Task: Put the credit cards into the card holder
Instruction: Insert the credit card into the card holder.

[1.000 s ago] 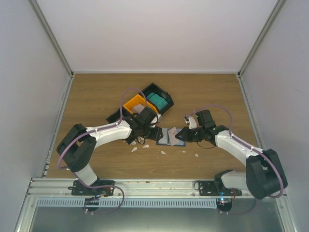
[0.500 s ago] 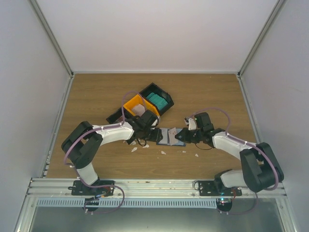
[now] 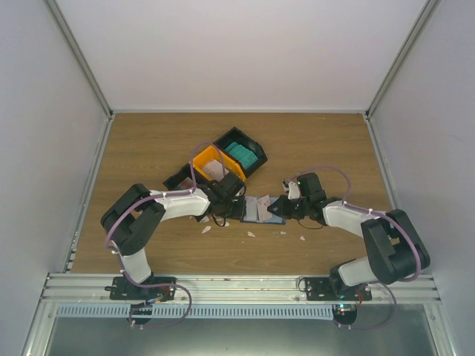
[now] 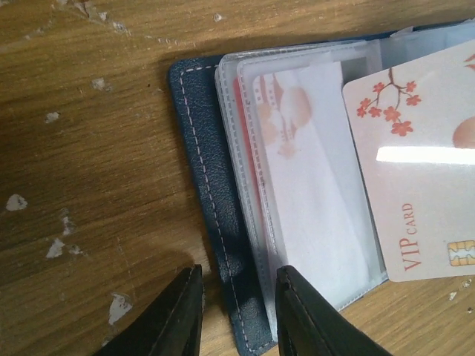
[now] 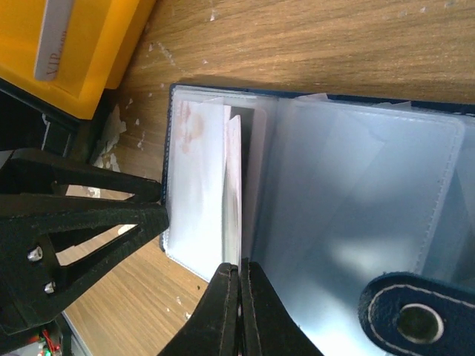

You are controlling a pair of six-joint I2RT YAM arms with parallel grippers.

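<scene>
The navy card holder (image 4: 210, 185) lies open on the wood, its clear sleeves up, also seen from above as the card holder (image 3: 256, 213). One sleeve holds a white card with a red blotch (image 4: 312, 178). My right gripper (image 5: 240, 271) is shut on the edge of a pale pink credit card (image 4: 423, 170), which stands tilted over the sleeves and shows edge-on as the card (image 5: 234, 185). My left gripper (image 4: 237, 304) is open, its fingers straddling the holder's stitched left edge.
An orange bin (image 3: 206, 161) with a card in it and a black bin (image 3: 256, 147) holding teal cards (image 3: 241, 154) stand just behind the left wrist. Small white scraps (image 3: 251, 234) litter the wood in front of the holder.
My left gripper's jaws have narrowed over the holder's left edge. Both arms have come down a little. The right gripper still holds the pink card.
</scene>
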